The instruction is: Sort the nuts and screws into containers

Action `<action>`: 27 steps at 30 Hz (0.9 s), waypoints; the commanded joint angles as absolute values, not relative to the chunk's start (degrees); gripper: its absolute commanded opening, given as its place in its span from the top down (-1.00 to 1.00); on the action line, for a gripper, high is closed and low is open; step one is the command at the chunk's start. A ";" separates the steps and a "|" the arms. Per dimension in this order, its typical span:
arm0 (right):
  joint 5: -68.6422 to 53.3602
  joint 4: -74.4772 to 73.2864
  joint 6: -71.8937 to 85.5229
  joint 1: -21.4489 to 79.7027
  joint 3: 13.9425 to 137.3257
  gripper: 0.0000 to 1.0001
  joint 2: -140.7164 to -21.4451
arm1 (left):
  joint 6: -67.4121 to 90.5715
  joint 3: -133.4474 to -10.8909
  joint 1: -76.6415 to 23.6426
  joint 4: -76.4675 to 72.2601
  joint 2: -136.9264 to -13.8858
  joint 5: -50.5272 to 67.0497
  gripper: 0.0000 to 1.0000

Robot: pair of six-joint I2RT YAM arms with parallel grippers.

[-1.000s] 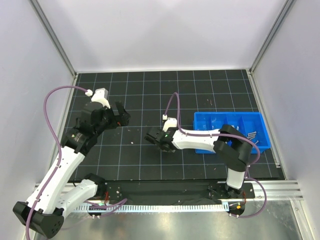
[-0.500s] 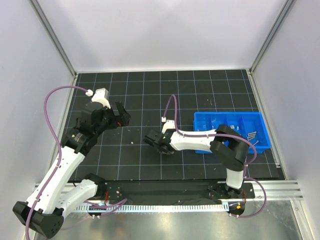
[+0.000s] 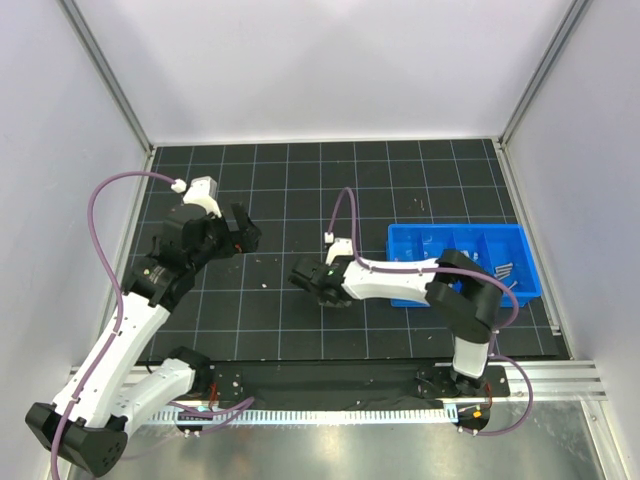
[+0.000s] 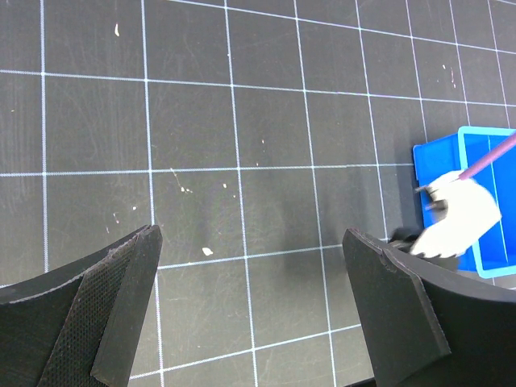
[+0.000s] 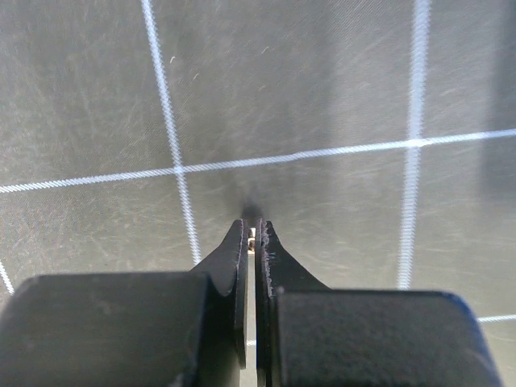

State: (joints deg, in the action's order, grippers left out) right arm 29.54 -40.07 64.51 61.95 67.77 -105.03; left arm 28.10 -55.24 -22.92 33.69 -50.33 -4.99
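We log: right gripper (image 5: pixel 253 230) clenched on 1 tiny pale bit (image 5: pixel 253 240), containers (image 3: pixel 455 229) at its 3 o'clock; left gripper (image 4: pixel 250 238) released.

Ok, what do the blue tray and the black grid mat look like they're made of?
The blue tray looks like moulded plastic: bright, evenly coloured, thin walls. The grid mat looks matte, probably rubber or vinyl, judging by fine scuffs and printed white lines.
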 commanded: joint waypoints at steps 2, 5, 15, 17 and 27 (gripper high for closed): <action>33.31 -43.50 57.15 54.79 70.92 0.98 -92.41 | 28.21 -55.90 -23.20 32.08 -50.36 -5.19 -0.99; 32.43 -44.29 49.50 48.80 71.46 0.98 -87.73 | 28.21 -55.81 -23.20 31.99 -50.54 -5.01 -0.99; 29.63 -43.42 39.21 28.56 62.50 0.98 -76.90 | 27.51 -55.72 -23.20 31.99 -51.59 -5.71 -1.00; 29.36 -42.19 38.24 28.21 61.35 0.95 -77.60 | 27.33 -55.72 -23.20 31.99 -51.68 -6.06 -0.99; 27.34 -43.42 35.87 28.04 63.89 -0.11 -78.49 | 26.72 -55.72 -23.03 32.43 -52.12 -9.58 -0.99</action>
